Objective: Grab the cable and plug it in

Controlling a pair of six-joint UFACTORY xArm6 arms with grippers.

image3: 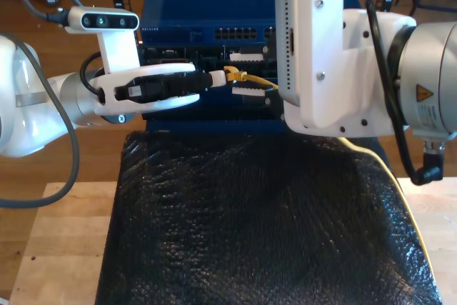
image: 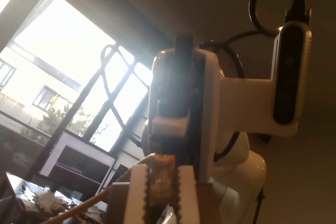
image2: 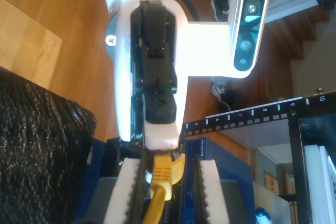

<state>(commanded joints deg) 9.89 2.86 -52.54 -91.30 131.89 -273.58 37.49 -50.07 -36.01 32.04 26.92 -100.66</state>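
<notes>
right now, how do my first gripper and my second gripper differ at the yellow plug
My second gripper has its jaws partly open with the yellow plug between them; my first gripper looks nearly closed and meets the plug tip-on. My first gripper reaches in from the exterior view's left, my second gripper from that view's right. Both are white and sit in front of the blue switch.
</notes>
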